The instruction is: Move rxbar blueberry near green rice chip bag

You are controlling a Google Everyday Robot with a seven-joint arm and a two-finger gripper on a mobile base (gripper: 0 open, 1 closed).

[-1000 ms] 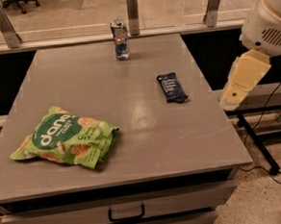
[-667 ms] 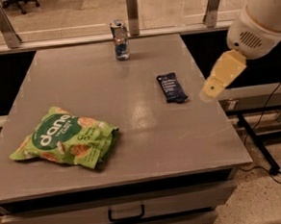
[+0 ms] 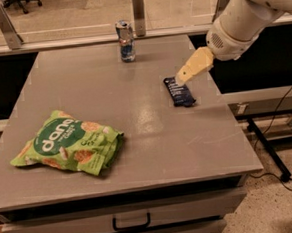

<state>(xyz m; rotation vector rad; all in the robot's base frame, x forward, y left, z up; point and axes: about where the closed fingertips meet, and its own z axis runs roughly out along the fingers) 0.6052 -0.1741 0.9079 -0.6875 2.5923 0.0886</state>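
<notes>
The rxbar blueberry (image 3: pixel 180 92), a small flat dark navy bar, lies on the right side of the grey table (image 3: pixel 110 111). The green rice chip bag (image 3: pixel 69 148), crinkled and bright green with white lettering, lies at the front left, far from the bar. My gripper (image 3: pixel 182 77), with pale yellow fingers on a white arm, comes in from the upper right and its tip hangs just above the far end of the bar.
An upright silver-blue drink can (image 3: pixel 125 41) stands at the back middle of the table. A glass barrier with metal posts (image 3: pixel 138 6) runs behind the table. Drawers with a handle (image 3: pixel 131 223) sit below the front edge. Cables lie on the floor at the right.
My gripper has moved left and inward from beyond the table's right edge to over the far end of the bar. The bar, bag and can have not moved.
</notes>
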